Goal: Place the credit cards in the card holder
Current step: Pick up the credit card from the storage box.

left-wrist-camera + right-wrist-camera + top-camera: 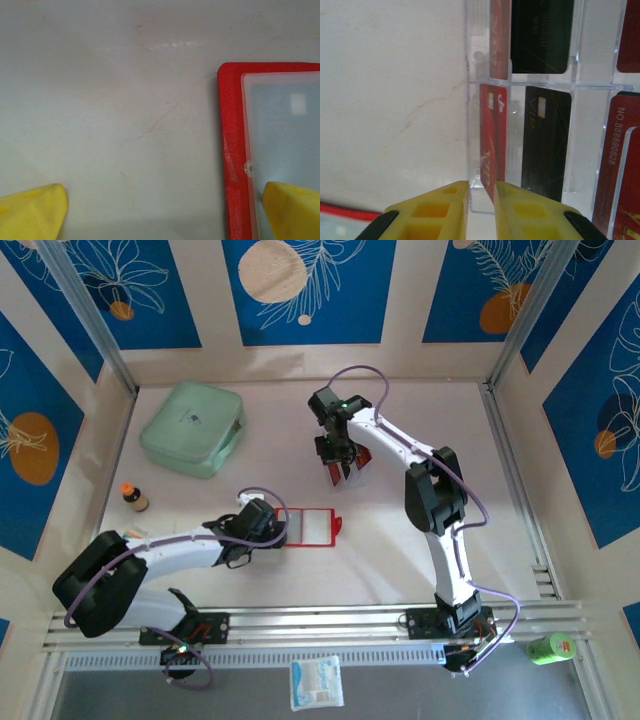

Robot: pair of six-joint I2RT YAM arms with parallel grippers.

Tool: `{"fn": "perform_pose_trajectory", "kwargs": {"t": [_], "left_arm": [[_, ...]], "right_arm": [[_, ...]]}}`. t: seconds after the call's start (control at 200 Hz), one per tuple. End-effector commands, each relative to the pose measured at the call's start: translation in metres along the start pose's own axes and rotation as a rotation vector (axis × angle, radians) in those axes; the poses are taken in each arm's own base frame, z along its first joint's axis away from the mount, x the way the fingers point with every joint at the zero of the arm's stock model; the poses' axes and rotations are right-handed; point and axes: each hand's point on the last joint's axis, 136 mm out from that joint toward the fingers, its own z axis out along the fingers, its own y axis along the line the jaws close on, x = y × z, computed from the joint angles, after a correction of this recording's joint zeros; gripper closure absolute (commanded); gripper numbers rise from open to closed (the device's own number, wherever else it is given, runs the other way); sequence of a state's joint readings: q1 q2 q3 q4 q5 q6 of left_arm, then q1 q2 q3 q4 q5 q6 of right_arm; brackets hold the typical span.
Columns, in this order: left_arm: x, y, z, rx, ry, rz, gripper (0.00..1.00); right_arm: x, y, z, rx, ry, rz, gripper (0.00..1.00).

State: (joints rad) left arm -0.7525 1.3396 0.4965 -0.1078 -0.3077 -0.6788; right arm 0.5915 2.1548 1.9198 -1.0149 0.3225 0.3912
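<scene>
- Once the right gripper (481,196) pinches a red credit card (492,140) standing in the clear rack (475,50), lift straight out — no tilting.
- Carry toward 7 o'clock; the card holder (310,527) lies open there.
- Left gripper (162,215), spread wide, straddles its 9 o'clock edge — steady it.

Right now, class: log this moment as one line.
left gripper open, straddling red folding wallet edge | right gripper narrow around red credit card in clear plastic rack, grip unclear

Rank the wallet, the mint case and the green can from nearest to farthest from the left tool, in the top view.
1. Wallet, right at the left tool.
2. Mint case, back left.
3. Green can, near right corner.
</scene>
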Motion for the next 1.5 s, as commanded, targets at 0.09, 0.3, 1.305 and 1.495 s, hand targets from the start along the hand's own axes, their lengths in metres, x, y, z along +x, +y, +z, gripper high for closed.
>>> {"fn": "perform_pose_trajectory", "kwargs": {"t": [0.09,0.3,1.305,1.495], "left_arm": [[0.009,0.004,0.003,0.006,0.025,-0.012,0.0],[0.009,0.003,0.004,0.008,0.023,-0.014,0.0],[0.008,0.003,0.003,0.008,0.022,-0.014,0.0],[0.004,0.004,-0.002,0.006,0.01,-0.012,0.0]], "right_arm": [[0.004,-0.009,0.008,0.089,0.035,-0.042,0.78],[0.008,-0.007,0.021,0.101,0.064,-0.059,0.78],[-0.002,0.012,-0.008,-0.011,0.02,-0.06,1.0],[-0.006,0.02,-0.048,-0.052,-0.054,-0.071,1.0]]}}
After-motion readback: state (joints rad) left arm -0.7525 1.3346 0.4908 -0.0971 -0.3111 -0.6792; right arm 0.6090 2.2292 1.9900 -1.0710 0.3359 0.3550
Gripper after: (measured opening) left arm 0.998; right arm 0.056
